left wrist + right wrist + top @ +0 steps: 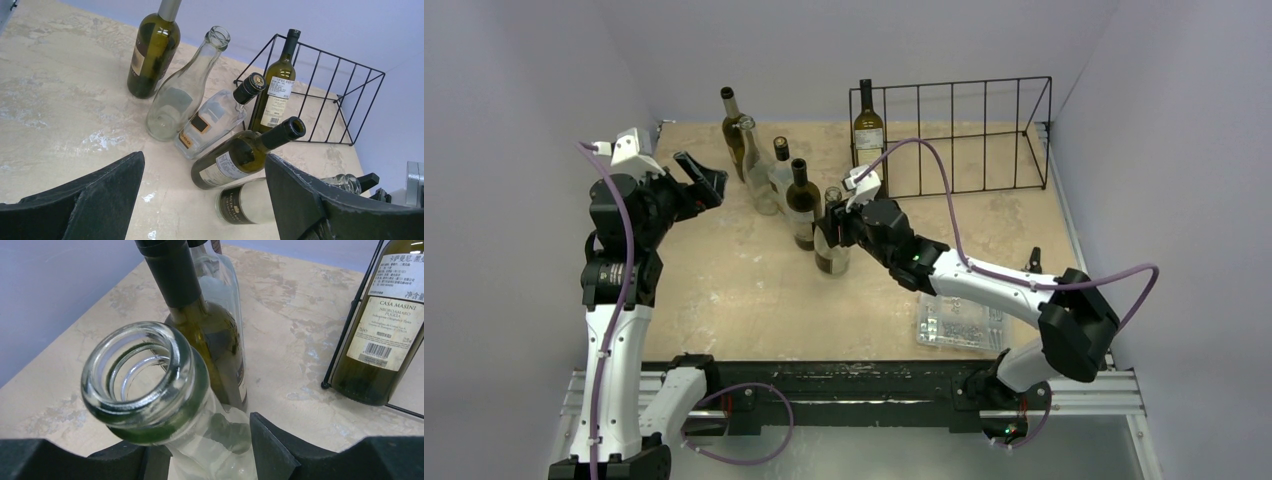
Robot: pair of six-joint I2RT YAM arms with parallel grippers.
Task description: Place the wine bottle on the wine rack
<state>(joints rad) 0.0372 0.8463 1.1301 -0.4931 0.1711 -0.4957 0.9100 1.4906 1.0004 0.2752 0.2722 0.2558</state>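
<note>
A clear glass wine bottle with a dark label point(831, 252) stands at mid-table; it fills the right wrist view point(145, 375). My right gripper point(834, 218) is shut on its neck, one finger on each side just below the open mouth point(200, 450). The black wire wine rack point(984, 140) stands at the back right with one green bottle point(868, 130) in its leftmost slot. My left gripper point(706, 180) is open and empty, held above the table to the left of the bottles point(205, 200).
Behind the held bottle stand a dark green bottle point(802, 205), a square clear bottle with a black cap point(781, 172), a clear flask point(757, 168) and a green bottle with a silver top point(733, 130). A clear plastic parts box point(962, 322) lies near the front right.
</note>
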